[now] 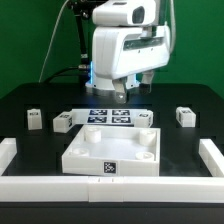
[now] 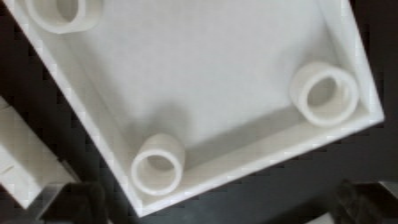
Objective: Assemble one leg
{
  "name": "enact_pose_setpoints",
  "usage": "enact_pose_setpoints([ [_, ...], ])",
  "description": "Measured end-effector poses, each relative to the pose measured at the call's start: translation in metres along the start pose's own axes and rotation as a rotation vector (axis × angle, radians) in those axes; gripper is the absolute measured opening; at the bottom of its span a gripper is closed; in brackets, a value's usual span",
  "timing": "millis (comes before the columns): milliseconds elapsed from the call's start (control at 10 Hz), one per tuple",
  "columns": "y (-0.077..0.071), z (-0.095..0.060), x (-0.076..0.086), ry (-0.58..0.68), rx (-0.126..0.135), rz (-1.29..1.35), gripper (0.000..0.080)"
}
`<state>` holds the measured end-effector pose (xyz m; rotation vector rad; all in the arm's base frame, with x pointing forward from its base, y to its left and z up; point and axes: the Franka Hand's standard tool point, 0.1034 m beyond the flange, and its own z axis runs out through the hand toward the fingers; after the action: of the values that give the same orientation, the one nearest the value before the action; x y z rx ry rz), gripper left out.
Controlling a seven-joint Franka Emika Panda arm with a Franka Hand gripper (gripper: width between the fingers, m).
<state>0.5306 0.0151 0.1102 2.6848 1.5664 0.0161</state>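
In the exterior view the arm hangs over the back of the black table [image 1: 30,95], with its gripper [image 1: 122,90] above the marker board [image 1: 108,117]. The fingers are dark and small here, but stand apart. In front of the marker board lies the big white square panel [image 1: 110,147], flat, with a round socket [image 1: 147,156] in each corner. White rails [image 1: 10,160] edge the table at both sides and along the front.

Four legs lie on the table, all clear of the gripper. On the exterior view's left, the first leg [image 1: 36,119] sits well apart from the panel. The second leg [image 1: 63,122] lies just beside the panel's back corner. On the exterior view's right, the third leg [image 1: 146,119] lies beside the marker board. The fourth leg [image 1: 185,116] lies farther out. Each looks laid on its side with its long axis roughly front to back, though they are too small to be sure.

In the wrist view the panel [image 2: 196,90] fills the picture on a slant, with three sockets [image 2: 326,93] showing. The gripper [image 2: 210,205] has its two fingertips [image 2: 54,203] spread wide, with nothing held between them.
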Motion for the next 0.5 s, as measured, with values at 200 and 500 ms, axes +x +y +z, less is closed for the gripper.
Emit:
enact_pose_setpoints([
  [200,0.0061,0.0138,-0.0179,0.002,0.040,-0.112,0.0650],
  [500,0.0061,0.0134,-0.0173,0.001,0.038,-0.113,0.0650],
])
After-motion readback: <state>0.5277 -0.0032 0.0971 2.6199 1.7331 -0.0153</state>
